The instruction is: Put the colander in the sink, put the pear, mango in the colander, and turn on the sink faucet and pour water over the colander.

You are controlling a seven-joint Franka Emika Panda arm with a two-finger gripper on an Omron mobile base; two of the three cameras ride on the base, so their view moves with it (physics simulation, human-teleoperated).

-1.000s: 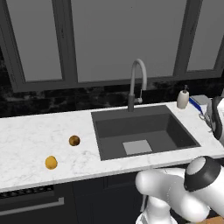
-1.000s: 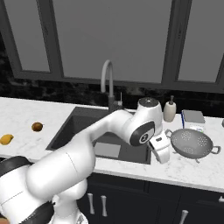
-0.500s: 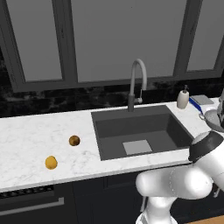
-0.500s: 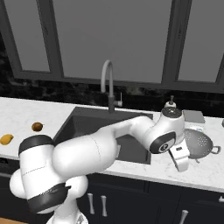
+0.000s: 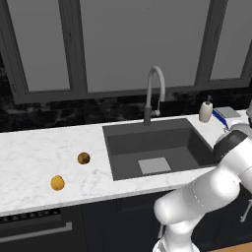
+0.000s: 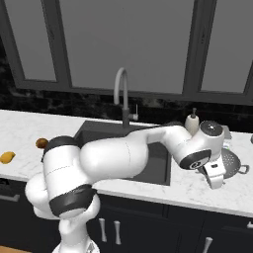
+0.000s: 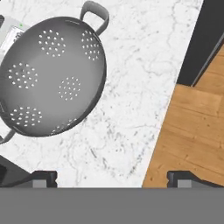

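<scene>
The gripper (image 6: 216, 179) hangs over the marble counter (image 7: 131, 87) right of the sink (image 6: 158, 163), its fingertips (image 7: 43, 177) spread wide apart with nothing between them. The colander (image 7: 50, 74) sits on the counter just beyond, apparently untouched. Far left of the sink, the pear (image 5: 83, 158) and mango (image 5: 57, 182) lie on the counter. The faucet (image 5: 153, 93) arches over the basin's far edge.

white soap bottle (image 5: 205, 110), marble counter (image 5: 34, 152)
</scene>
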